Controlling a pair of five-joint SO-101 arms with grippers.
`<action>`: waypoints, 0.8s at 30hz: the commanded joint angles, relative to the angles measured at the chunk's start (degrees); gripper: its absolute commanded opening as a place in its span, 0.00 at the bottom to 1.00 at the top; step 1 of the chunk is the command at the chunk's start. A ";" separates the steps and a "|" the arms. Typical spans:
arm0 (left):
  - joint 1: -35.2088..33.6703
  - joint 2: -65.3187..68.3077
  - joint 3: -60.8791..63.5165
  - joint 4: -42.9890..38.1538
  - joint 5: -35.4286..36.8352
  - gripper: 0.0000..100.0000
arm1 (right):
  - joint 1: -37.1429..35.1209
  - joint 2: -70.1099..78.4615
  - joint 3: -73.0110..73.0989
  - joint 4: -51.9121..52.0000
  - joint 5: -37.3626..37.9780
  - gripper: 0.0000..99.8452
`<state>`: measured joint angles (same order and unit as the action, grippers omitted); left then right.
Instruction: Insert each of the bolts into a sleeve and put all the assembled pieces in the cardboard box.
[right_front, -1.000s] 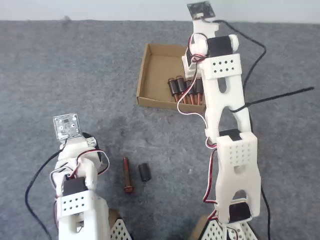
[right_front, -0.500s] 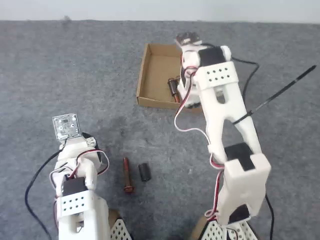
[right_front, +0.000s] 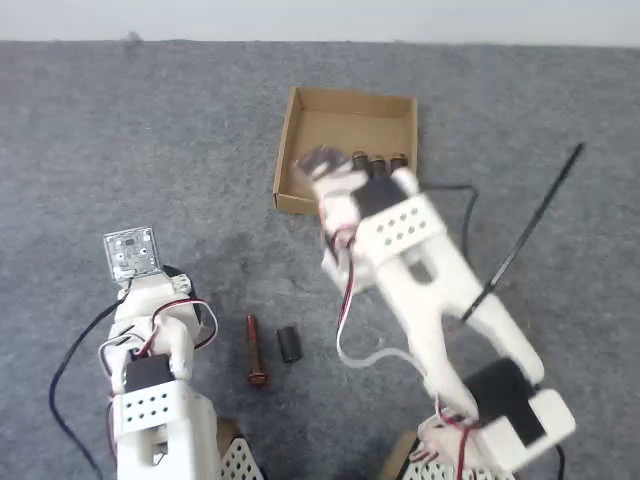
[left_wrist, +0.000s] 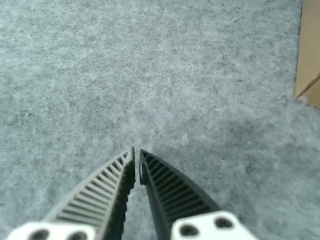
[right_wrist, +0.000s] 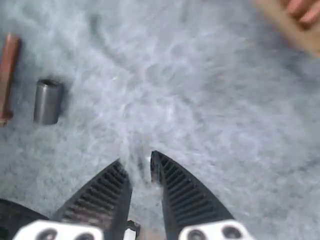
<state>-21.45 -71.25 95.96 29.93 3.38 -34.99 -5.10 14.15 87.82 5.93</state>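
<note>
**A:** While the left pincer (left_wrist: 136, 153) is pressed shut on nothing, low over the grey felt surface (left_wrist: 100, 60), where is the loose hardware?

**B:** Just right of that arm. The copper-coloured bolt (right_front: 254, 349) lies flat, its long axis running from the arm bases toward the cardboard box (right_front: 287, 150), with the head at the near end. The black sleeve (right_front: 289, 343) lies just beside it on the right, not touching and roughly parallel.

**A:** And the right pincer (right_wrist: 137, 159)?

**B:** Parted a little and empty, over the felt near the box's front wall. From there the pair lies back toward the bases and to the left, the sleeve nearer than the bolt.

**A:** So who takes what?

**B:** I'd judge the left arm is closer to the bolt and the right arm closer to the sleeve.

**A:** The box?

**B:** Farthest right. It holds assembled pieces (right_front: 378, 161), at least three, partly hidden by the right arm.
</note>
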 joint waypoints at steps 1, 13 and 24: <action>-0.18 -0.88 -0.66 0.09 -0.44 0.01 | -6.37 -7.08 9.14 -5.58 0.44 0.01; -0.18 -0.88 -0.92 0.09 -0.44 0.01 | -14.81 -10.33 18.73 -22.73 -12.84 0.01; -0.18 -0.88 -0.66 -1.76 -0.35 0.01 | -22.64 -7.87 18.73 -24.66 -16.18 0.11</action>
<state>-21.45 -71.25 95.96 29.93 3.38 -56.18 -12.57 33.32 64.79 -9.01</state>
